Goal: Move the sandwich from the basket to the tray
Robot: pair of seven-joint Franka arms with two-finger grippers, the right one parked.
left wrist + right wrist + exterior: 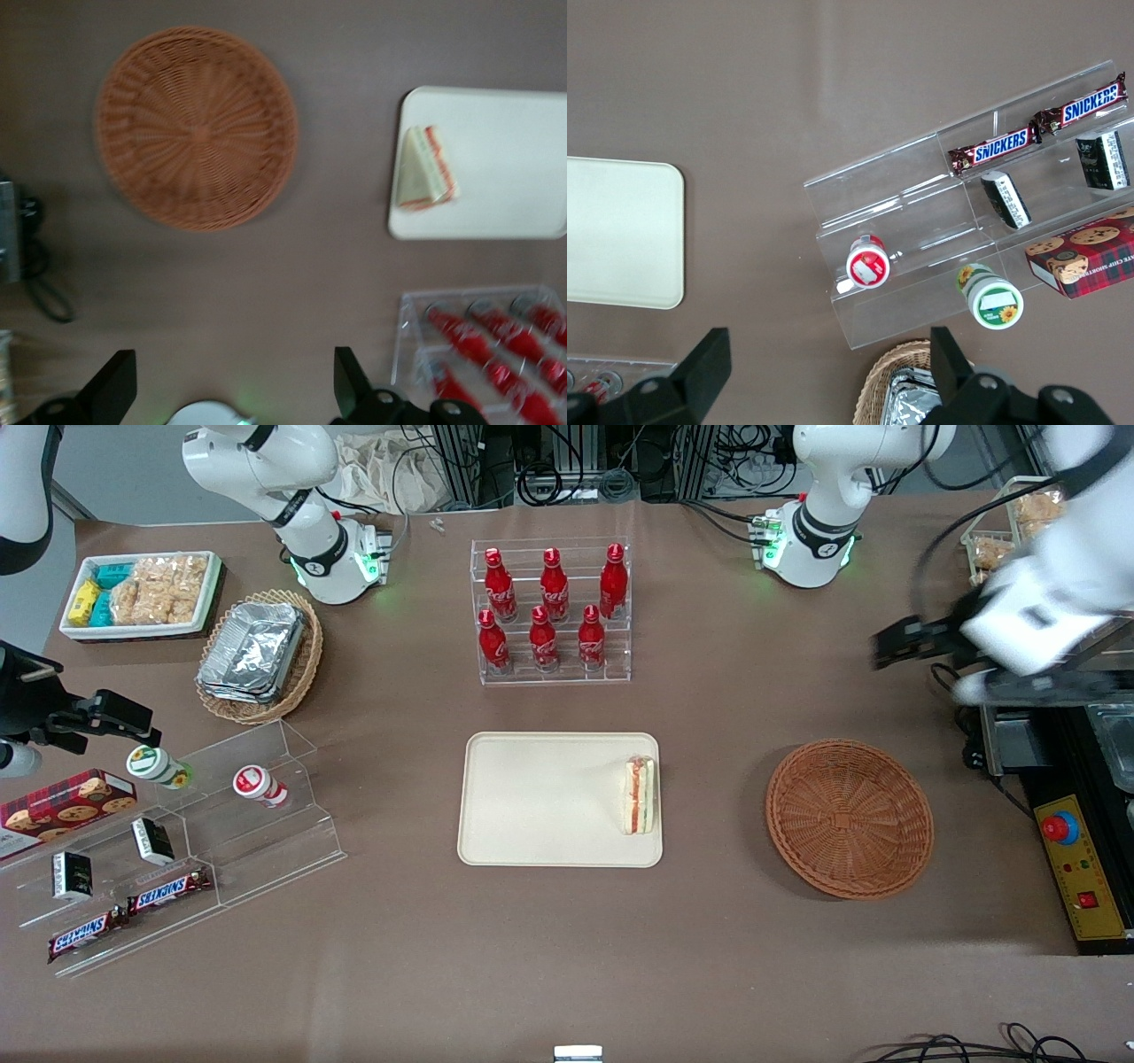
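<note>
The sandwich (640, 795) lies on the cream tray (540, 797), at the tray's edge nearest the basket. The reddish-brown wicker basket (849, 817) stands empty beside the tray, toward the working arm's end. My left gripper (895, 646) is raised above the table, farther from the front camera than the basket and apart from it. In the left wrist view the gripper (232, 390) is open wide and empty, with the basket (196, 128), the tray (505, 150) and the sandwich (425, 168) all in sight.
A clear rack of red bottles (553, 611) stands farther from the front camera than the tray. A tan oval basket of foil trays (259, 654), a white snack bin (142, 593) and a clear stepped shelf (177, 841) lie toward the parked arm's end. A yellow control box (1076, 868) sits at the working arm's end.
</note>
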